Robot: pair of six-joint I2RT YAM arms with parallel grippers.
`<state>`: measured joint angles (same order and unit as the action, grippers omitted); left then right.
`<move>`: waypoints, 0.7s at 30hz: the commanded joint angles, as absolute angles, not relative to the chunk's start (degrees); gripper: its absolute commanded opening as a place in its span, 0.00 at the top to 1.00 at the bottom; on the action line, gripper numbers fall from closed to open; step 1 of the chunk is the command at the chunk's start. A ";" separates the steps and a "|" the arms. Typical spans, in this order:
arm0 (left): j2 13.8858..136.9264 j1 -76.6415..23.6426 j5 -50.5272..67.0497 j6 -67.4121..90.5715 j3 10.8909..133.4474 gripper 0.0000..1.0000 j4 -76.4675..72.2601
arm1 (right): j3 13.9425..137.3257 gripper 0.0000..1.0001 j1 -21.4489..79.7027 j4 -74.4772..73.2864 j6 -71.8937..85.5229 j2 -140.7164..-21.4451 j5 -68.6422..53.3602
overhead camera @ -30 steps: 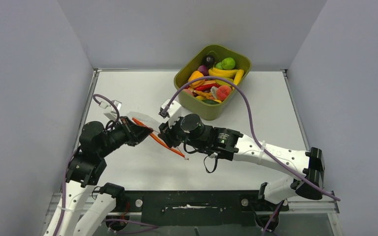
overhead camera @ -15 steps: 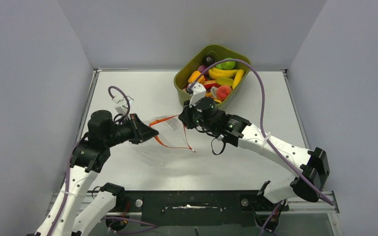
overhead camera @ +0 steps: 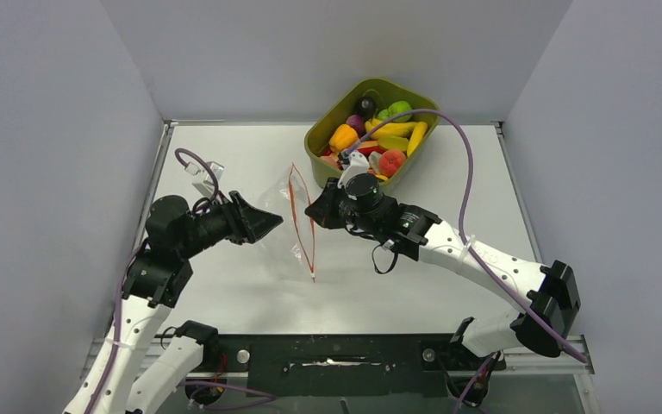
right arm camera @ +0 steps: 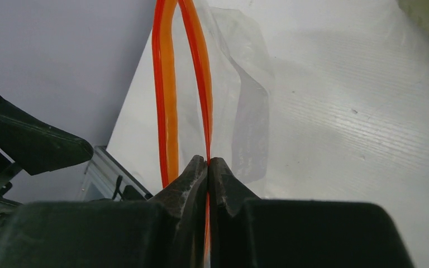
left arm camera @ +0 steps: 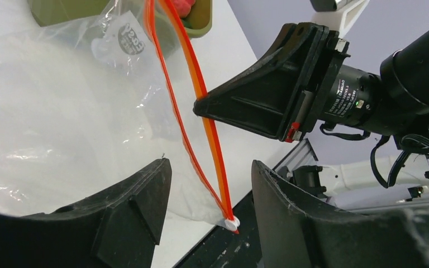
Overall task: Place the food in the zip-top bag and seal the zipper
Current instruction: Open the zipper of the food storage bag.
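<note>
A round dark sticker (left arm camera: 127, 40) sits on the zip-top bag (overhead camera: 289, 250), but I can't make out its pale lettering through the plastic. The motor (left arm camera: 343, 100) behind the right jaws carries small white print that seems to read DAMIAO; the rest is too small to read.

The bag is clear and crinkly. Its mouth is edged by the orange-red zipper (overhead camera: 302, 226), whose two strips stand slightly parted. The bag hangs just beside the olive-green tub (overhead camera: 315, 151), on the tub's near-left side, its body billowing down over the white bench (overhead camera: 224, 155).

The right jaws are pinched together on one strip of the zipper. The left jaws stand apart, farther from the tub, to the left of the zipper without touching it.

The food (overhead camera: 392, 129) lies in the tub: yellow bananas, a green lime, an orange pepper and a peach.
</note>
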<state>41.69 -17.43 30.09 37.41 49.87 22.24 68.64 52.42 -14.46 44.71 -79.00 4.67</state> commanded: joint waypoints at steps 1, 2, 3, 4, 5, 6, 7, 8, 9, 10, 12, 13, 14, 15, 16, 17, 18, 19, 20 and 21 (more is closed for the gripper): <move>41.38 -17.34 27.09 37.91 48.22 0.46 13.28 | 67.36 1.00 52.22 -5.48 54.96 -75.87 6.24; 41.61 -17.36 27.07 37.31 48.08 0.45 13.28 | 66.92 1.00 52.43 -4.33 55.80 -75.74 6.91; 41.82 -17.40 25.46 36.51 47.88 0.45 13.26 | 66.69 1.00 52.74 -3.55 56.47 -75.68 7.86; 41.88 -17.42 24.78 36.03 47.56 0.45 13.01 | 66.63 1.00 53.00 -3.04 56.85 -75.65 8.54; 41.92 -17.44 24.19 35.62 47.12 0.45 12.51 | 66.69 1.00 53.16 -2.92 56.99 -75.65 9.21; 42.01 -17.48 23.95 35.47 46.65 0.44 11.90 | 66.78 1.00 53.38 -2.86 57.11 -75.65 9.90; 42.19 -17.41 23.98 35.47 46.11 0.44 11.05 | 66.87 1.00 53.56 -2.73 57.17 -75.60 10.45; 42.45 -17.49 24.10 35.73 45.38 0.44 10.11 | 66.82 1.00 53.80 -2.54 57.29 -75.59 11.00; 42.76 -17.49 24.16 36.14 44.83 0.44 9.22 | 66.72 1.00 53.93 -2.20 57.42 -75.56 11.37; 43.13 -17.59 24.17 36.44 44.35 0.44 8.44 | 66.70 1.00 54.04 -1.99 57.54 -75.58 11.56; 43.85 -17.73 24.29 37.20 43.19 0.44 6.55 | 66.87 1.00 54.26 -1.84 57.61 -75.74 11.81; 44.12 -17.84 24.45 37.63 42.44 0.44 5.35 | 66.88 1.00 54.33 -1.83 57.65 -75.88 11.92; 44.31 -17.90 24.70 38.35 41.70 0.44 3.74 | 66.88 1.00 54.45 -1.75 57.70 -76.00 12.03; 44.52 -17.95 25.03 39.04 40.85 0.44 1.47 | 66.82 1.00 54.42 -1.72 57.78 -76.12 12.04; 44.74 -17.99 25.22 39.81 40.20 0.44 0.11 | 66.80 1.00 54.47 -1.68 57.90 -76.19 11.97; 45.00 -18.08 25.40 40.34 39.57 0.44 -1.26 | 66.86 1.00 54.49 -1.69 57.92 -76.33 11.90; 45.34 -18.18 25.43 40.98 39.15 0.44 -2.32 | 66.84 1.00 54.43 -1.68 57.92 -76.39 11.72; 45.84 -18.40 25.44 41.18 38.76 0.44 -3.04 | 66.91 1.00 54.48 -1.67 57.92 -76.52 11.63; 46.31 -18.48 25.39 41.22 38.62 0.44 -3.44 | 66.89 1.00 54.52 -1.63 57.92 -76.49 11.60; 46.91 -18.54 25.39 41.35 38.59 0.44 -3.69 | 66.89 1.00 54.55 -1.50 57.84 -76.55 11.60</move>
<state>45.82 -18.00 25.04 39.72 38.57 5.15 66.57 54.11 -6.04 57.41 -78.46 9.89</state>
